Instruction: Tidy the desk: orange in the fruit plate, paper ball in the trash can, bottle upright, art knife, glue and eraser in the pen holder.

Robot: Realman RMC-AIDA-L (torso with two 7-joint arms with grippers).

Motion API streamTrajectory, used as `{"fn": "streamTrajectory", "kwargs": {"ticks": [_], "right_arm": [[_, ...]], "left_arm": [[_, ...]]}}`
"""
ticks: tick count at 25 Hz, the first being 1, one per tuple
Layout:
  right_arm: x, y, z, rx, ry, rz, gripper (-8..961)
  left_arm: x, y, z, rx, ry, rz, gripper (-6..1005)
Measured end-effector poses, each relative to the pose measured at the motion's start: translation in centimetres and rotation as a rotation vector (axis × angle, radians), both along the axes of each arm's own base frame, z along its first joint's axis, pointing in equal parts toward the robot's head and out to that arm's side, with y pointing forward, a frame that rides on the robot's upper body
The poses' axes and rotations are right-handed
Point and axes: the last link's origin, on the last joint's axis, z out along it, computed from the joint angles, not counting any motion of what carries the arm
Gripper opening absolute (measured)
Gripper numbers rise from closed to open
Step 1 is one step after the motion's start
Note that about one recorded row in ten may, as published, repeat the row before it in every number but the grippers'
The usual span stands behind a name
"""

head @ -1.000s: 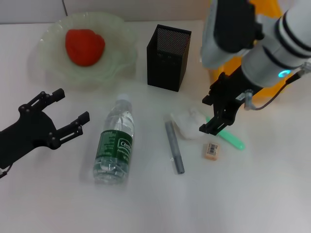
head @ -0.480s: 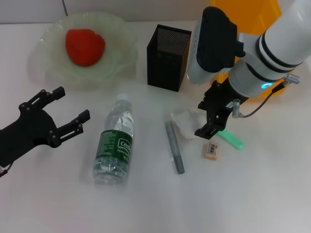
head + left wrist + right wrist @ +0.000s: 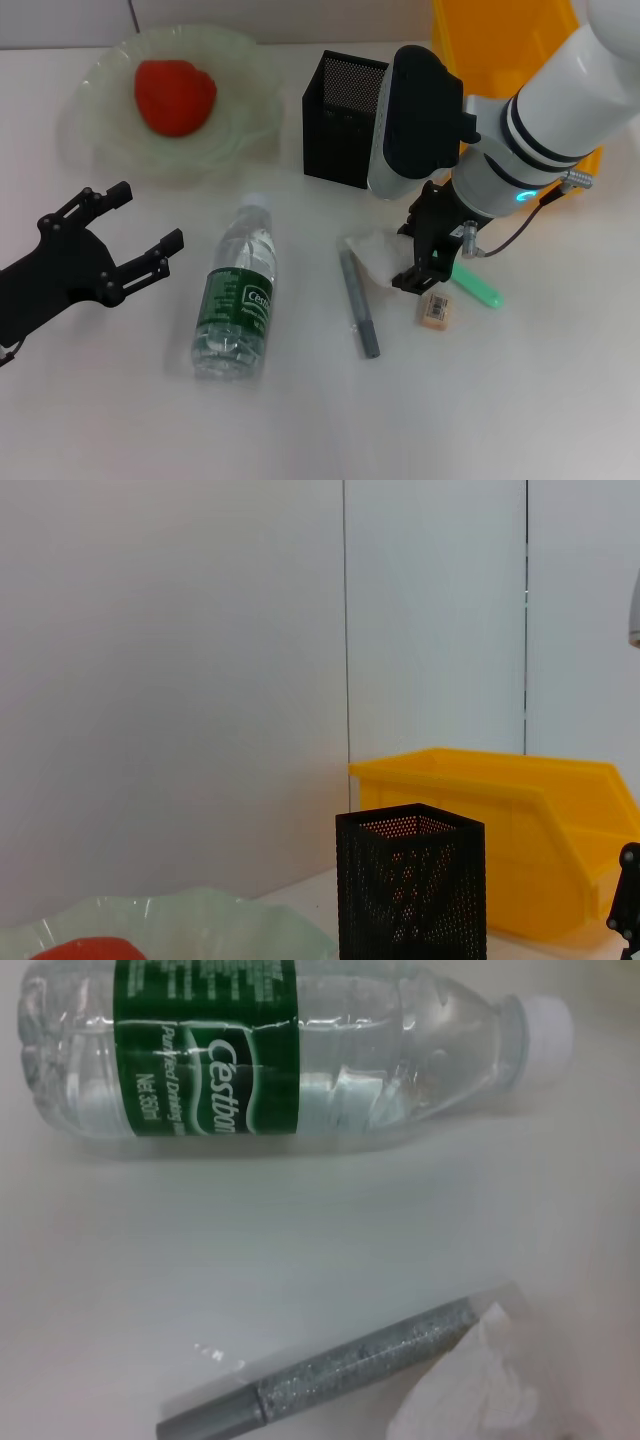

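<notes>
The orange (image 3: 175, 95) lies in the pale-green fruit plate (image 3: 105, 150) at the back left. Lying on its side at the centre left is the bottle (image 3: 237, 300), cap pointing away from me. My right gripper (image 3: 407, 256) is open, low over the right part of the white paper ball (image 3: 372, 250), one finger on either side. A grey glittery glue pen (image 3: 358, 303), a green art knife (image 3: 478, 288) and the beige eraser (image 3: 437, 309) lie close by. The black mesh pen holder (image 3: 345, 120) and the yellow trash can (image 3: 510, 35) stand behind. My left gripper (image 3: 148, 215) hovers open left of the bottle.
The right wrist view shows the bottle (image 3: 280, 1050), the glue pen (image 3: 330, 1370) and an edge of the paper ball (image 3: 470, 1390) on the white table. In the left wrist view, the pen holder (image 3: 410, 890) and trash can (image 3: 520, 820) stand before a pale wall.
My right gripper has moved left and down, from beside the art knife onto the paper ball. The left arm and all objects have stayed put.
</notes>
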Motion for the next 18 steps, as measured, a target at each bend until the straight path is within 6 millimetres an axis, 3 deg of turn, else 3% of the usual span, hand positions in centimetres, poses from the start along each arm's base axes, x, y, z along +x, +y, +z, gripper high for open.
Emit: {"fn": "streamTrajectory", "kwargs": {"ticks": [6, 10, 13, 18], "right_arm": [[-0.2, 0.1, 0.0, 0.014, 0.01, -0.001, 551], [-0.8, -0.1, 0.6, 0.029, 0.03, -0.005, 546], [-2.3, -0.2, 2.6, 0.073, 0.082, 0.0, 542], [-4.3, 0.9, 9.4, 0.278, 0.201, -0.007, 541]], "left_arm": [[0.1, 0.0, -0.1, -0.002, -0.001, -0.002, 856], [0.1, 0.1, -0.1, -0.001, -0.001, -0.004, 856], [0.2, 0.2, 0.0, -0.001, 0.0, -0.008, 857], [0.5, 0.5, 0.0, -0.003, 0.0, -0.018, 857]]}}
